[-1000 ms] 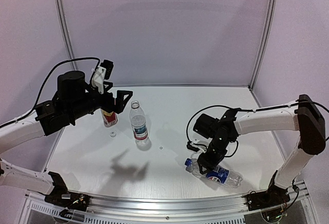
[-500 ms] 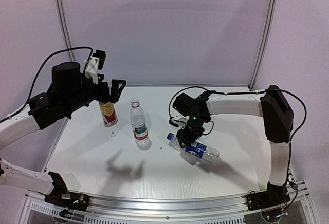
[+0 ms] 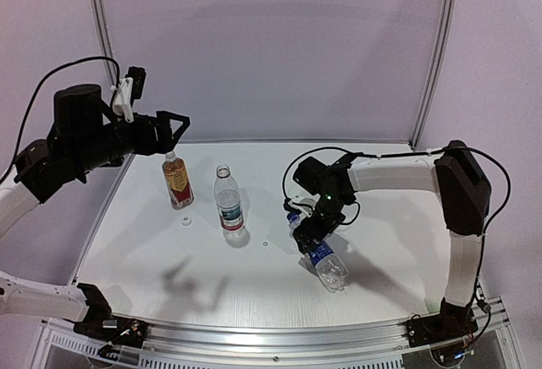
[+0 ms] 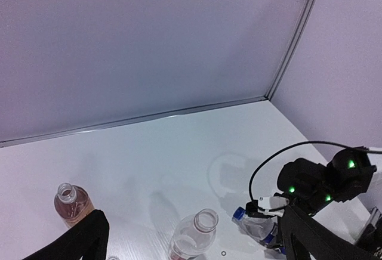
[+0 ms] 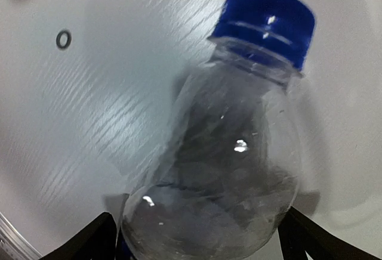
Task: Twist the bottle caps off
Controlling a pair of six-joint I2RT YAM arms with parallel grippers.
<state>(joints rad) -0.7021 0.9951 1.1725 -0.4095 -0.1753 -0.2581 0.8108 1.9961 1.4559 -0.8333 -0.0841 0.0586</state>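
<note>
The blue-label bottle (image 3: 326, 259) lies on its side right of centre, its blue cap (image 3: 292, 217) on and pointing back-left. My right gripper (image 3: 316, 230) is low over its shoulder. In the right wrist view the clear body (image 5: 221, 176) fills the gap between the wide-apart fingers (image 5: 89, 239), with the blue cap (image 5: 265, 24) ahead. The amber bottle (image 3: 176, 181) and the red-white label bottle (image 3: 227, 201) stand upright with open mouths. A small white cap (image 3: 185, 220) lies between them. My left gripper (image 3: 174, 123) hangs open and empty, high above the amber bottle (image 4: 71, 200).
A tiny ring (image 3: 265, 243) lies on the white table (image 3: 398, 191) left of the lying bottle. Walls and metal posts close the back and sides. The right arm's cable (image 3: 296, 166) loops above its wrist.
My right arm carried the blue-label bottle from the front right towards the centre, and its jaws still hold the bottle. My left arm rose and drew back left.
</note>
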